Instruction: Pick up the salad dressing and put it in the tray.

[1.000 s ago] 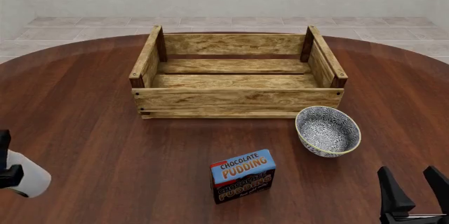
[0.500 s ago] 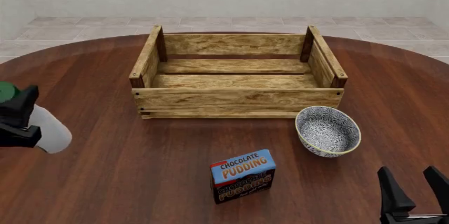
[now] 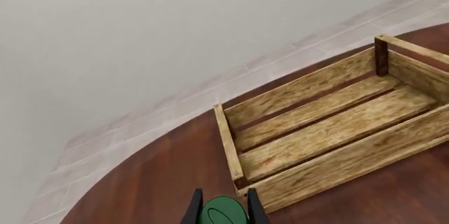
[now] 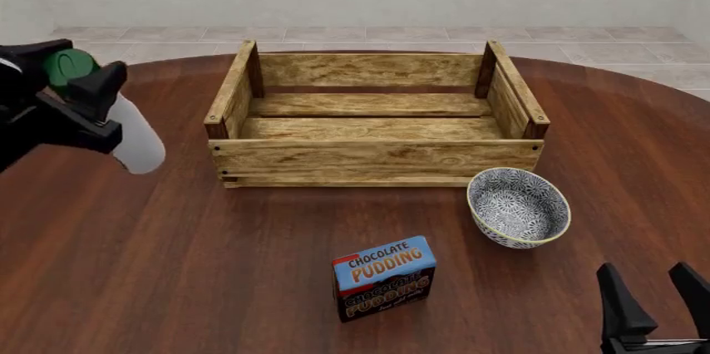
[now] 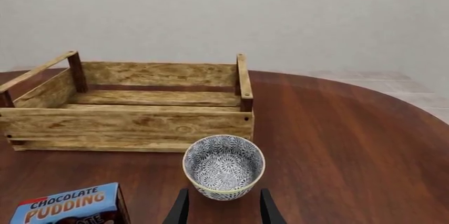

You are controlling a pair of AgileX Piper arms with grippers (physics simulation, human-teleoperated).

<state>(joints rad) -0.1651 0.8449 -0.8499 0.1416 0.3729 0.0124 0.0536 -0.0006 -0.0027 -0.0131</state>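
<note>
My left gripper (image 4: 78, 96) is shut on the salad dressing (image 4: 131, 138), a white bottle with a dark green cap (image 4: 69, 66), held tilted in the air to the left of the tray. In the left wrist view the green cap (image 3: 223, 211) sits between the two black fingers (image 3: 192, 212). The tray (image 4: 375, 156) is a big light-wood crate at the table's middle back, and nothing shows inside it; it appears in both wrist views as the tray (image 3: 337, 129) (image 5: 133, 121). Low at the front right, my right gripper (image 4: 657, 300) is open with nothing between its fingers.
A blue-patterned bowl (image 4: 518, 207) stands just in front of the tray's right corner, directly ahead of the right gripper (image 5: 222, 208). A blue-and-black chocolate pudding box (image 4: 384, 277) stands at the front middle. The round table's edge curves behind the tray.
The left gripper has risen and moved to the right toward the tray, carrying the bottle with it. The right arm has not moved.
</note>
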